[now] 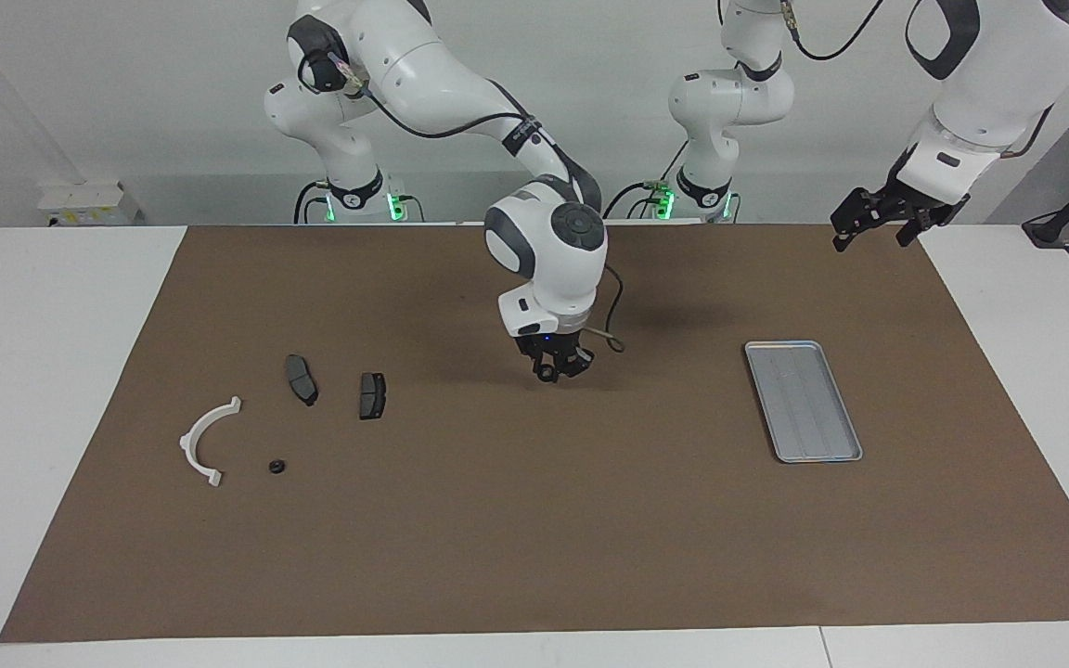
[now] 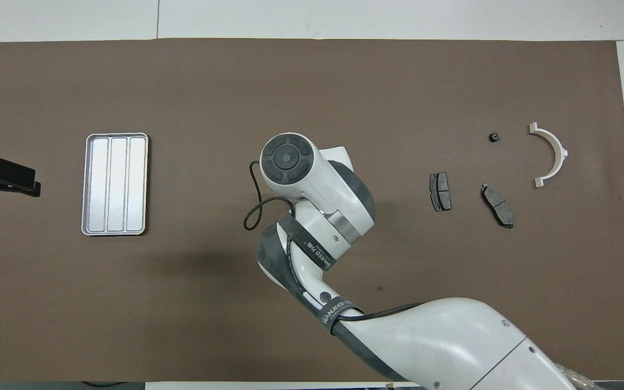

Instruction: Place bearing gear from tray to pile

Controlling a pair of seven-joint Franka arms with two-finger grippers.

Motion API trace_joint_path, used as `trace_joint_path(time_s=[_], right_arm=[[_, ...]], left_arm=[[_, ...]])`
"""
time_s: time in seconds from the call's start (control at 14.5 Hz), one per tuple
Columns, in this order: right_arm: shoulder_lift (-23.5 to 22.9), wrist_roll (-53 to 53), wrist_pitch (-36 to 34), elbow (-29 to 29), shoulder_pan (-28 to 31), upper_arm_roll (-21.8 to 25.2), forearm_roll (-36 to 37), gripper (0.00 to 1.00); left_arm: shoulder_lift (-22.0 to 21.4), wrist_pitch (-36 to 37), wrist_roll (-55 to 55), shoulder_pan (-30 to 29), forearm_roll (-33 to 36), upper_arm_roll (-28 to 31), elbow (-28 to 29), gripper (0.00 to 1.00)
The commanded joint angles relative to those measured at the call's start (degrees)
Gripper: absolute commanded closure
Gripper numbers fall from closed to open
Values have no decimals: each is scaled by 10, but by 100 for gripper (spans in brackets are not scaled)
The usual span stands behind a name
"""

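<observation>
My right gripper (image 1: 550, 372) hangs low over the middle of the brown mat, shut on a small black bearing gear (image 1: 546, 375). In the overhead view its own wrist (image 2: 286, 157) hides both. The silver tray (image 1: 804, 401) (image 2: 115, 184) lies toward the left arm's end with nothing in it. The pile lies toward the right arm's end: a white half-ring bracket (image 1: 189, 438) (image 2: 561, 149), two dark brake pads (image 1: 301, 378) (image 1: 371, 395) (image 2: 440, 191) (image 2: 497, 205) and another small black gear (image 1: 277, 466) (image 2: 494, 136). My left gripper (image 1: 876, 228) (image 2: 3, 177) waits open, raised over the middle of the mat's short edge at its own end.
The brown mat (image 1: 534, 538) covers most of the white table (image 1: 43, 371). A cable loop (image 2: 255, 208) hangs from the right wrist. Bare mat stretches between the right gripper and the brake pads.
</observation>
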State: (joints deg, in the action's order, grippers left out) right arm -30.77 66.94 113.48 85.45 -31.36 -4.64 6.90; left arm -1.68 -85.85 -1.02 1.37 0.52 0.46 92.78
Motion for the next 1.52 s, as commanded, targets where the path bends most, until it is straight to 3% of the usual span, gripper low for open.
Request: trace_joint_path(time_s=[0.0, 0.35, 0.69, 1.11, 1.45], right_arm=[[47, -104, -44, 2, 51, -5, 0, 100], [84, -318, -95, 2, 142, -5, -1, 100], [84, -493, -80, 22, 238, -5, -2, 100], [88, -560, 60, 121, 294, -5, -2, 100], [55, -569, 129, 140, 316, -5, -2, 100]], left_arm=[[-9, -3, -3, 3, -4, 2, 10, 0], [-8, -36, -9, 13, -8, 2, 11, 0], [-8, -57, -8, 16, -9, 2, 11, 0], [-8, -56, -5, 28, -9, 1, 11, 0], [-8, -55, -4, 28, -9, 1, 11, 0]])
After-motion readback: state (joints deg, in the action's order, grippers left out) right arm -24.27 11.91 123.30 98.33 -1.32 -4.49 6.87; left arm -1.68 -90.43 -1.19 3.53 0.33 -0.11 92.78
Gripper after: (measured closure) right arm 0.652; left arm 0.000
